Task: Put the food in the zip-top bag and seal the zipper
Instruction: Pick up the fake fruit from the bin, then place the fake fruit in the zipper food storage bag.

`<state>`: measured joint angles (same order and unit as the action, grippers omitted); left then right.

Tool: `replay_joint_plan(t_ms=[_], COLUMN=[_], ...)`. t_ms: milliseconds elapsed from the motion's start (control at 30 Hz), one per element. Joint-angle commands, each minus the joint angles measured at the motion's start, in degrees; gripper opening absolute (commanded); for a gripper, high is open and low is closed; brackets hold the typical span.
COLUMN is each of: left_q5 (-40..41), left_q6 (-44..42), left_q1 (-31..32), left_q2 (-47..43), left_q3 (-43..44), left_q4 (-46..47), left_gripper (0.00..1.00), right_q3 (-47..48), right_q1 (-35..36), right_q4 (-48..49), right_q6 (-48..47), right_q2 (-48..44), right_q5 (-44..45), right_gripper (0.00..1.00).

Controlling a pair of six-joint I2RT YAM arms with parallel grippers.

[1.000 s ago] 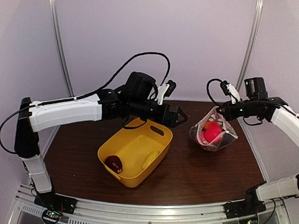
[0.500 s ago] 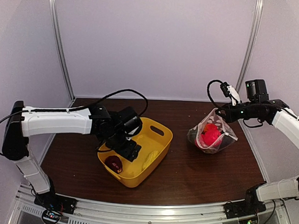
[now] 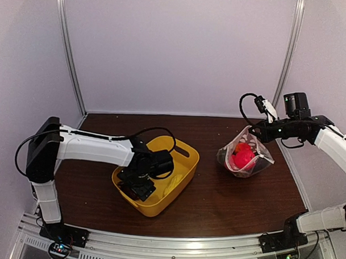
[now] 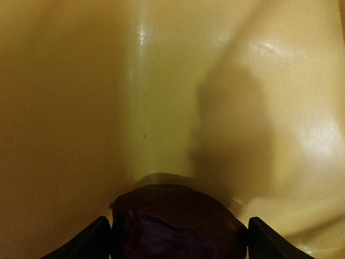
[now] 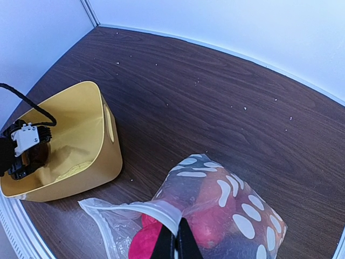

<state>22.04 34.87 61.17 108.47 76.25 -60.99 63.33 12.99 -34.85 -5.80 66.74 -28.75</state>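
The dark purple food piece (image 4: 178, 221) lies on the floor of the yellow tub (image 3: 186, 158). My left gripper (image 3: 135, 188) is low inside the tub, open, with one finger (image 4: 99, 240) on each side of that piece. A pale yellow piece (image 3: 172, 186) lies beside it. In the top view the gripper hides the purple piece. The zip-top bag (image 5: 237, 194) stands on the table at the right, holding red and pink food (image 3: 243, 156). My right gripper (image 5: 176, 244) is shut on the bag's mouth edge at the zipper (image 5: 135, 208), and the mouth gapes towards the front.
The tub sits at the table's middle left with a handle slot (image 3: 181, 151) in its far wall. Bare dark wood (image 5: 215, 97) lies between tub and bag. White walls and metal posts (image 3: 70, 52) close in the back and sides.
My left arm has swung back from over the tub's far side and dropped into the tub, down around the purple piece. The right arm and the bag have stayed in place.
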Motion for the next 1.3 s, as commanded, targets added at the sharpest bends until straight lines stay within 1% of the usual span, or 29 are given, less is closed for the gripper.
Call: replay_joint_plan(t_ms=[0,133,200,367,433,500,533,600,700,733,800,900,1000,1133,1267], left_q5=[6.3,5.73,5.11,4.66,3.33,0.4,-2.26,-9.49,-19.99,-21.73,-26.79,-31.74,-35.03,-34.35,-29.56], left_q6=[0.38,-0.49,-1.32,-3.1,-4.85,-6.2,-7.39,-9.52,-9.91,-9.09,-6.94,-3.48,-0.34,1.29,1.03], left_q1=[1.14,2.1,2.41,2.44,2.46,2.47,2.42,2.55,2.72,2.81,2.88,3.13,3.63,4.12,4.69], left_q2=[3.96,3.31,2.27,-0.32,-1.56,-4.17,-5.65,-8.8,-12.22,-12.08,-9.92,-4.31,1.96,7.78,10.77], left_q3=[3.29,7.08,9.57,17.72,21.26,23.23,23.44,21.21,14.47,13.22,12.91,16.19,21.07,26.43,28.56], left_q4=[-6.07,-5.46,-4.61,-3.67,-1.9,3.7,7.96,20.13,43.49,49.97,59.01,67.76,71.75,73.44,73.52], left_gripper=[0.8,0.67,0.64,0.62,0.63,0.63,0.63,0.62,0.61,0.61,0.61,0.6,0.58,0.56,0.55], right_q3=[-0.5,-0.08,-0.12,-0.48,-0.57,-0.51,-0.28,0.16,1.32,1.98,2.94,4.23,5.21,6.44,7.31], right_q1=[0.19,0.15,0.19,0.19,0.19,0.19,0.19,0.19,0.19,0.19,0.19,0.19,0.19,0.19,0.19], right_q4=[1.04,0.68,0.64,0.32,0.31,0.21,0.18,0.13,-0.34,-0.62,-1.09,-1.68,-2.18,-2.47,-2.64], right_q6=[0.44,0.44,0.44,0.18,0.11,0.22,0.35,0.65,1.41,1.75,2.63,4.02,5.4,7.65,9.33], right_q2=[-1.37,-1.28,-1.34,-2.01,-2.18,-2.1,-1.94,-1.53,-0.54,-0.22,0.4,1.26,2.2,2.67,2.6], right_q5=[-1.06,-1.04,-0.89,-0.35,-0.25,-0.25,-0.37,-0.7,-2.0,-2.45,-3.11,-4.48,-6.27,-8.72,-11.39], right_gripper=[0.0,0.0,0.0,0.0,0.0,0.0,0.0,0.0,0.0,0.0,0.0,0.0,0.0,0.0,0.0])
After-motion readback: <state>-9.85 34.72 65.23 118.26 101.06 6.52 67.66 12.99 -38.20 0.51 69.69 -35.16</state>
